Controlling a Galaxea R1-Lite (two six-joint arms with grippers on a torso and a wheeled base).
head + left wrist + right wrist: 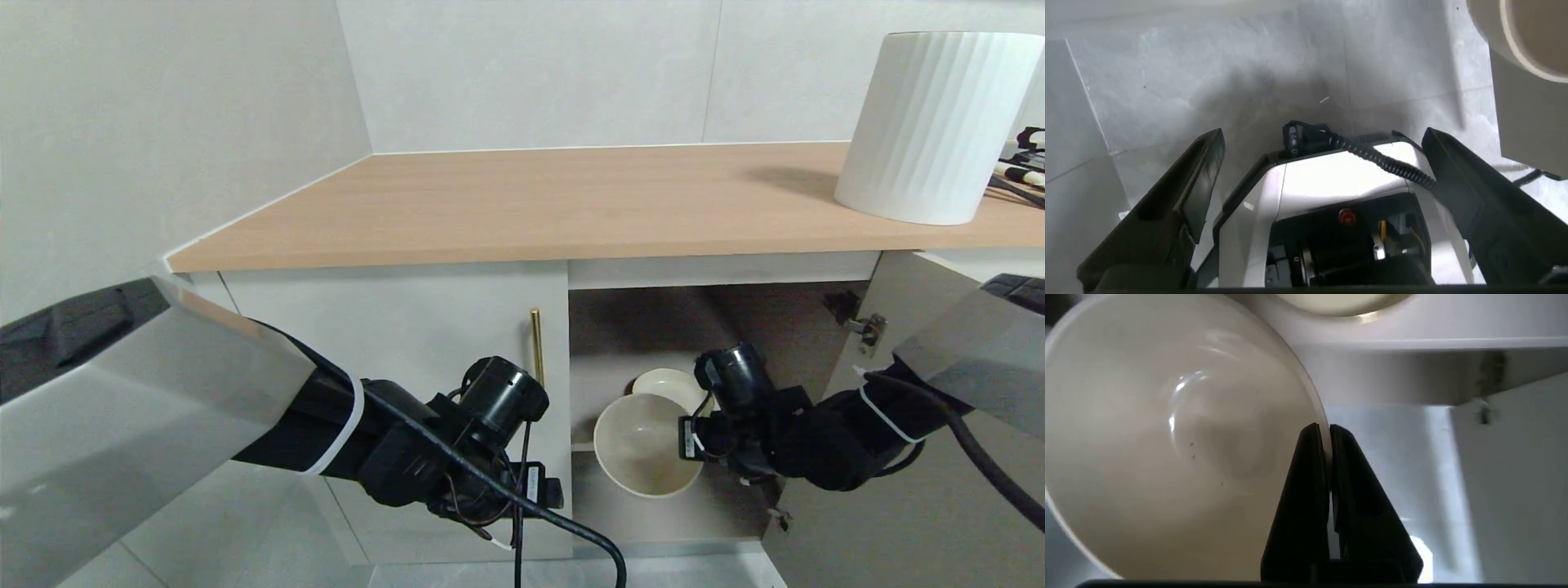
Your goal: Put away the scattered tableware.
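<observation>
A cream bowl (641, 445) hangs tilted on its side in the open cabinet's doorway, its inside facing out. My right gripper (690, 437) is shut on the bowl's rim, with one finger inside and one outside; in the right wrist view that gripper (1328, 449) pinches the rim of the bowl (1184, 449). A second pale dish (665, 384) rests on the cabinet shelf just behind it, and its edge (1331, 302) shows past the bowl. My left gripper (1323, 143) hangs open and holds nothing, low in front of the closed left door, left of the bowl (1535, 41).
The wooden countertop (531, 204) carries a tall white ribbed container (931, 122) at the far right. The cabinet's right door (898, 425) stands swung open beside my right arm. A gold handle (536, 347) runs down the closed left door. Grey floor tiles (1167, 82) lie below.
</observation>
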